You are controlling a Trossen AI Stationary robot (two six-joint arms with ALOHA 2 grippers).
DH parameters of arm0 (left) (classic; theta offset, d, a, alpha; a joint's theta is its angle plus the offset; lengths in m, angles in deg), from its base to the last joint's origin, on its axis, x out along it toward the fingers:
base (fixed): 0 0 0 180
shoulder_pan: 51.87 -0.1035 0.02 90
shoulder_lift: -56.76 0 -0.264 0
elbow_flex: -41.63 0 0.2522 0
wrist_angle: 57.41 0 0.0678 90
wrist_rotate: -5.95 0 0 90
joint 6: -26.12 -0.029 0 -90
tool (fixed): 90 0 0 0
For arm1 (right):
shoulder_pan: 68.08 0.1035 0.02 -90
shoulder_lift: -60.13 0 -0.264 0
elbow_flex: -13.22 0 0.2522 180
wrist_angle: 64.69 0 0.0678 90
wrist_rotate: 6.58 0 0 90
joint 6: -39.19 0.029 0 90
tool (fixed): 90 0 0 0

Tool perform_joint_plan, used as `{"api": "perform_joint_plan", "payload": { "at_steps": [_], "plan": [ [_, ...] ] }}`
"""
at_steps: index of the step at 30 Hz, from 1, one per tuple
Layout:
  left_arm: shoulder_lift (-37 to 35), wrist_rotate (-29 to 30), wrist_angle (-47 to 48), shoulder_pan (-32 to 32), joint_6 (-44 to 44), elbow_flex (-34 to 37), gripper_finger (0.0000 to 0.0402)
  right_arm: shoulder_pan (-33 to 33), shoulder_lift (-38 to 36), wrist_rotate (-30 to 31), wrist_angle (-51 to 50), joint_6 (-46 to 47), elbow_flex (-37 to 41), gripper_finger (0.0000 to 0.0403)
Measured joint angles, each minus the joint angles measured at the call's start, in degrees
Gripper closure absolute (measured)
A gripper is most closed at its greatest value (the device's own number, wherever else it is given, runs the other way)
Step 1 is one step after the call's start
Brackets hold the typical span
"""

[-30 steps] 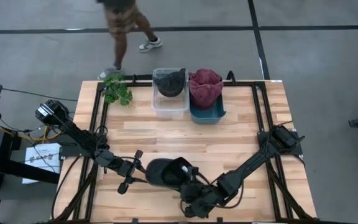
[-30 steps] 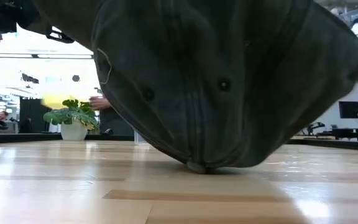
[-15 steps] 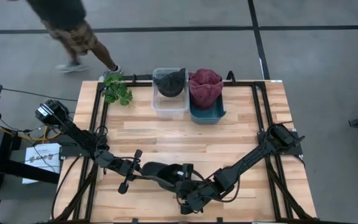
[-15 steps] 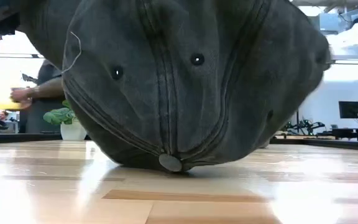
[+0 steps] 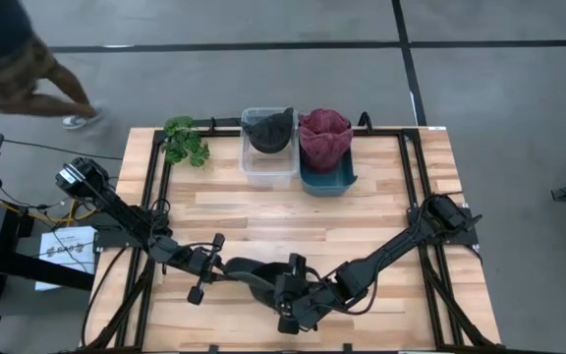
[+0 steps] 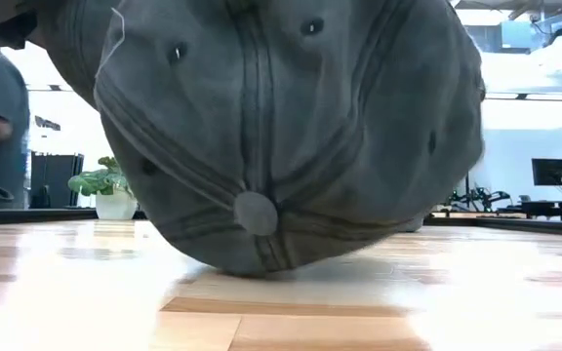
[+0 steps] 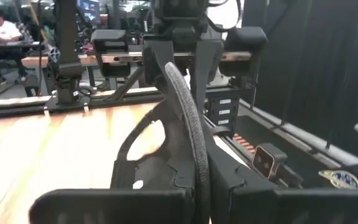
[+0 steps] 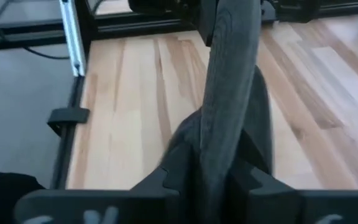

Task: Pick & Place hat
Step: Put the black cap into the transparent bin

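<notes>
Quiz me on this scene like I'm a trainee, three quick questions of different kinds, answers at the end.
1. True or false: the left gripper has its jaws shut on the cap.
2. The maroon hat sits in: A the clear bin, B the blue bin, C the floor.
3. Fill in: the plant stands at the far corner on the ___ arm's side.

Key: 1 true; 2 B; 3 left.
</notes>
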Motion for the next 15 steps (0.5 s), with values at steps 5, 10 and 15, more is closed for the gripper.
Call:
{"api": "perform_joint_plan", "payload": {
  "at_steps": [5,10,15],
  "plan": [
    [-0.8,1.7,-0.4,-0.1,2.6,-0.1,0.039,1.4,-0.4,3.4,-6.7,-0.4,-2.4,0.0289],
    [-0.8,7.1,0.8,-0.1,4.7,-0.2,0.0389,3.6,-1.4,14.4,-20.0,5.1,-6.9,0.0224],
    [-0.8,13.7,2.3,-0.1,6.1,-0.1,0.0389,6.0,-3.3,22.7,-33.2,18.5,-9.3,0.0195]
  ]
}}
